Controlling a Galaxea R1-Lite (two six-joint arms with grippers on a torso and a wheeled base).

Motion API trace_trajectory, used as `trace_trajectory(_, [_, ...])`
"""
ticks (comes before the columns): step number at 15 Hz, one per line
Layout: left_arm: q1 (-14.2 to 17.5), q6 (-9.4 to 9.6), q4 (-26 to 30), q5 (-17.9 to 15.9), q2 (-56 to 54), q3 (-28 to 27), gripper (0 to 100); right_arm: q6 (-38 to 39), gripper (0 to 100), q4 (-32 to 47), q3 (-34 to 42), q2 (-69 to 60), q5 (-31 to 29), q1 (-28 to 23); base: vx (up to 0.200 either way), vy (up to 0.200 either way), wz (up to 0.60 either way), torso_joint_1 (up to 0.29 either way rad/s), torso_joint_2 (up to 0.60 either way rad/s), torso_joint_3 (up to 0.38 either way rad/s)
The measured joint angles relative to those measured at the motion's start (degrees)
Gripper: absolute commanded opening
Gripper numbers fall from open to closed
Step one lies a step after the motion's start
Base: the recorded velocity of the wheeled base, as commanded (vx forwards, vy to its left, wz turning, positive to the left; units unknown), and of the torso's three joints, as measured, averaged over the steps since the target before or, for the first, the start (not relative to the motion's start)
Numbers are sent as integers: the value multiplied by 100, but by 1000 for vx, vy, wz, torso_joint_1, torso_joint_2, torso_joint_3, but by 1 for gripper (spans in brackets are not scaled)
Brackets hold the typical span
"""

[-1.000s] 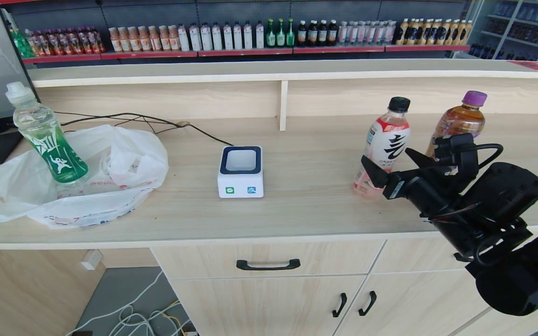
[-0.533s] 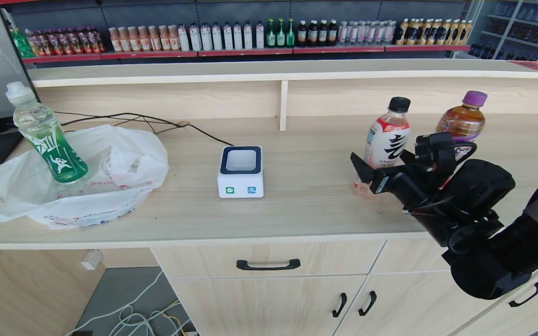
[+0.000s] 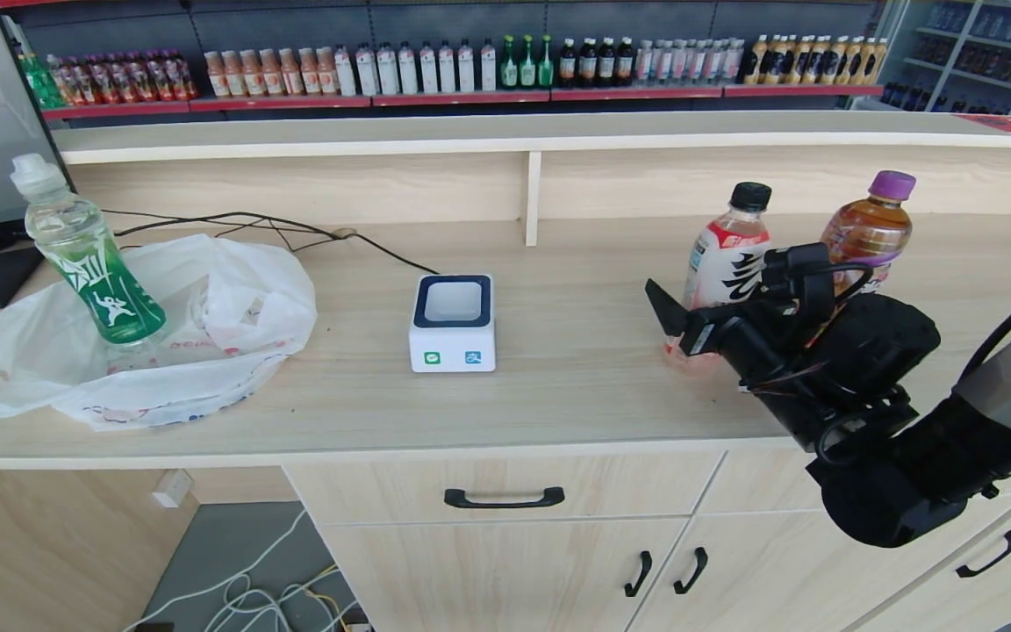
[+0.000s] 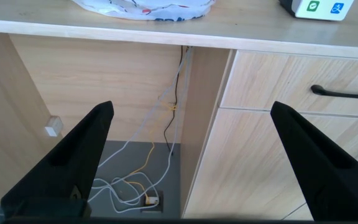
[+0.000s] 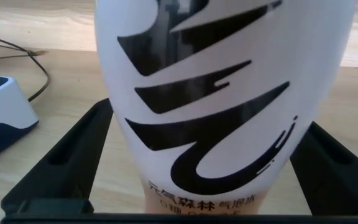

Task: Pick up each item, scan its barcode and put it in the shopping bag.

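one green bottle [image 3: 89, 263] leans in the bag [image 3: 233, 298] (apparently done); the pink bottle [image 3: 727, 254] and tea bottle [image 3: 870, 224] wait on the counter [image 3: 576, 386], unscanned by my reckoning. right gripper [image 3: 707, 297] sits spread around the pink bottle, not pinching it. that bottle stands upright, long axis vertical, cap up. left gripper [image 4: 191, 155] hangs spread in front of the counter, above its top

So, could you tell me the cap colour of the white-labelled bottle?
Black cap on the white-labelled bottle; best seen in the head view.
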Motion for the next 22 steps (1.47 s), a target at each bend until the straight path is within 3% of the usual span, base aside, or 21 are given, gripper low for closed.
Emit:
trace_trajectory(1, [0,0,0,0,0,0,100,6,0,0,-22,13,-1,0,0,0,0,0,0,0])
trace_trajectory(14, [0,-16,0,2,0,0,100,37,0,15,-85,-22,-11,-16,0,0,0,0,0,0])
trace_trajectory(22, [0,20,7,0,0,0,100,72,0,2,284,-653,-11,158,0,0,0,0,0,0])
